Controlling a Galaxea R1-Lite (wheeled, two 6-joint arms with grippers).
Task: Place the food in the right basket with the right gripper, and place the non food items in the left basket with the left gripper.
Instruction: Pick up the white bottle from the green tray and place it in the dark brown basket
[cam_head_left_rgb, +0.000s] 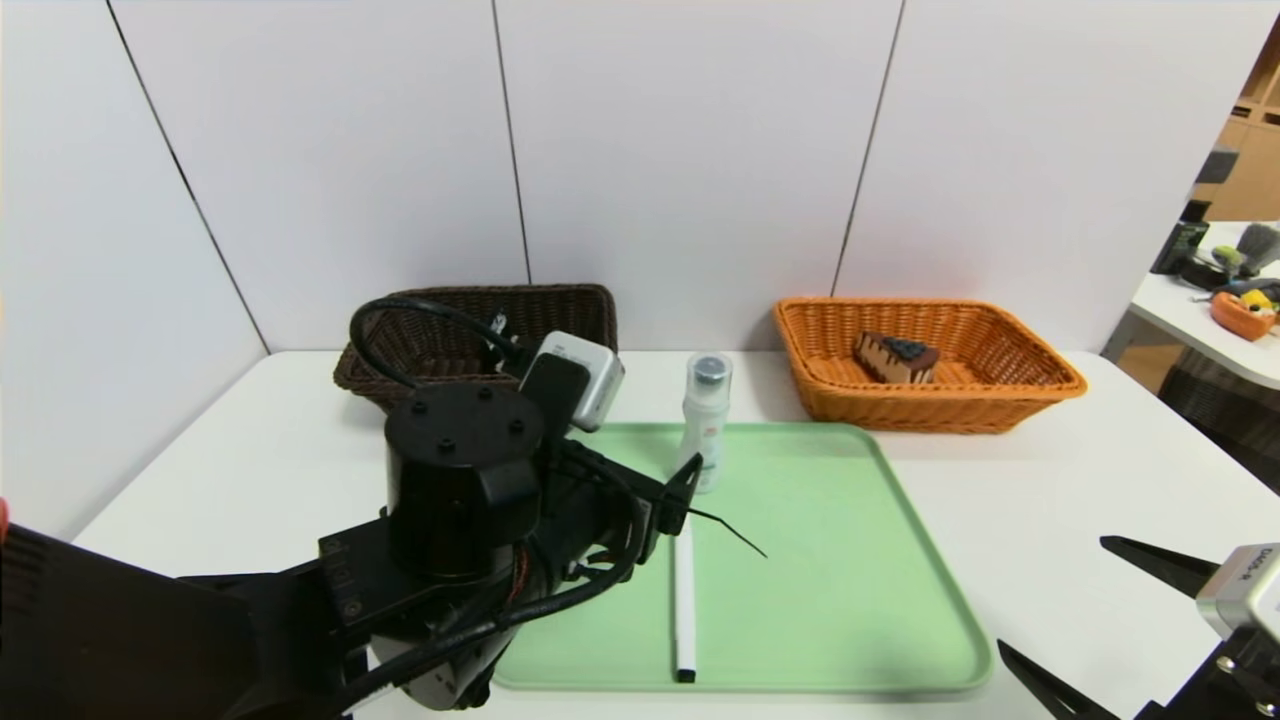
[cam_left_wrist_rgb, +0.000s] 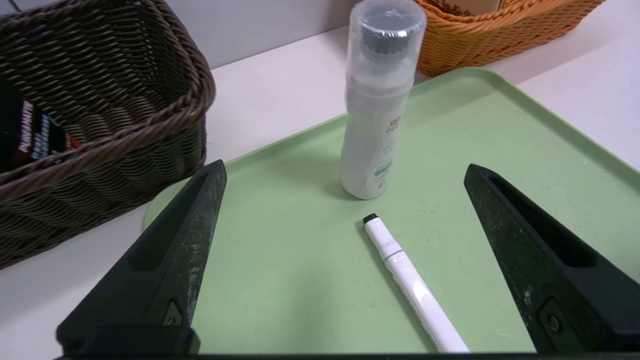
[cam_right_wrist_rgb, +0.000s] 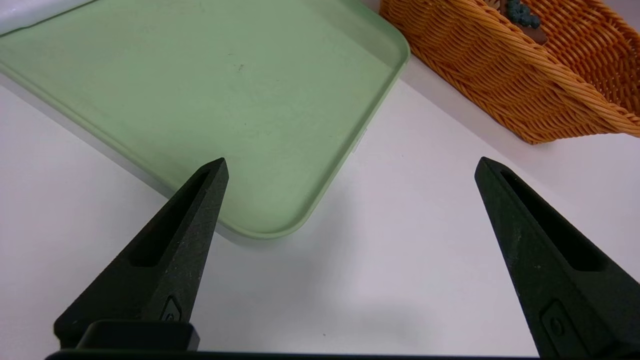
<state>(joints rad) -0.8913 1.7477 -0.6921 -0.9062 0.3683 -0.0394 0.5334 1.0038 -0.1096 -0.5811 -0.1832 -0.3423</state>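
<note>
In front of me was my left gripper, jaws spread wide and holding nothing, hovering low over the near-left part of the green tray. My right gripper sat parked off the tray's near-right corner, over bare table, jaws also wide apart and empty.

White marker lay flat on the tray, just beyond my left fingertips and lined up between them, black-tipped end pointing away toward the bottle. White bottle with clear cap stood upright on the tray's far side, just past the marker's far end; a small gap showed between the two, so not touching.

Beyond the tray's far-left corner: brown basket, with one dark packaged item already lying inside. Beyond the tray's far-right corner: orange basket, with a slice of cake in it.

My read: food side looked finished, no food left on the tray. Two non-food items remained, both mine on the left. Step in hand was the approach for a left-hand pick, marker most likely since it was closest and centred in the jaws.

Next move as I judged it: drop lower, straddle the marker across its barrel, close, lift. It's thin and round, so it could roll or slip if I closed off-centre. Also needed to stay short of the bottle to avoid tipping it.
</note>
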